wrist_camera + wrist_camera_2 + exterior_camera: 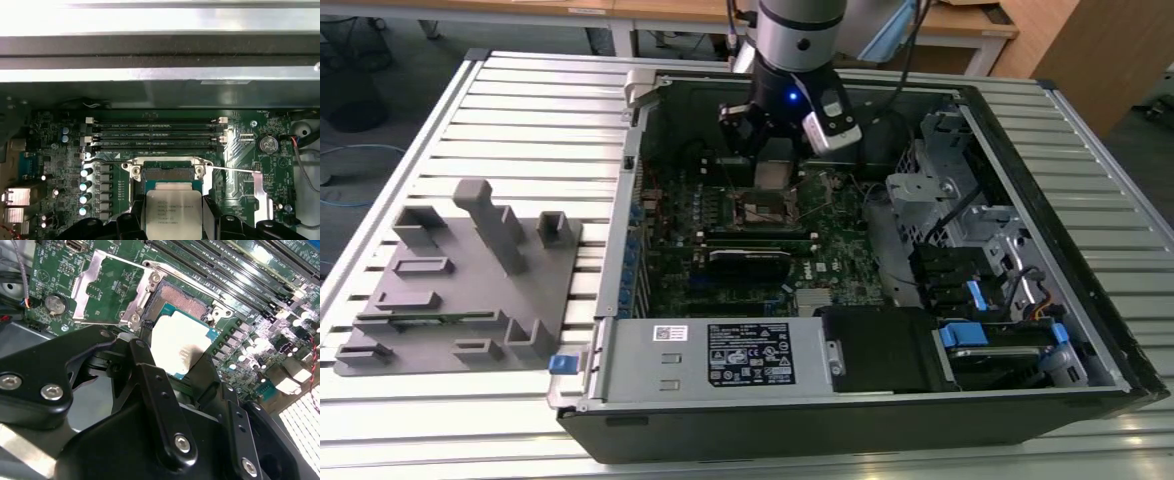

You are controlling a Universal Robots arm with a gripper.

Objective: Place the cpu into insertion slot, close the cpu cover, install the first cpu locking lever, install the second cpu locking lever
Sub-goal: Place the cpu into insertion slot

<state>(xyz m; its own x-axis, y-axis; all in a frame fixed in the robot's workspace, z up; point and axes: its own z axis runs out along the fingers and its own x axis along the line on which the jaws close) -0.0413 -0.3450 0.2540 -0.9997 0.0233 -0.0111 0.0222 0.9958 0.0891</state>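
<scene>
While the tool [174, 222] is closed on the cpu [174, 210], gripping it by two opposite edges, the chip sits level just over the open socket [167, 172] on the green board [50, 150]; whether it touches I cannot tell. The cpu cover [85, 287] stands swung open beside the socket, inside the computer case [854, 420] on the slatted worktop [520, 110].

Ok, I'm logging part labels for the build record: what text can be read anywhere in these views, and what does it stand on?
Nothing reads legibly.
Print lines on the cpu, held in the gripper: too small.
Black label on the power supply: blurred.
White sticker beside that label: blurred.
White lettering by the memory slots on the motherboard: too small.
</scene>
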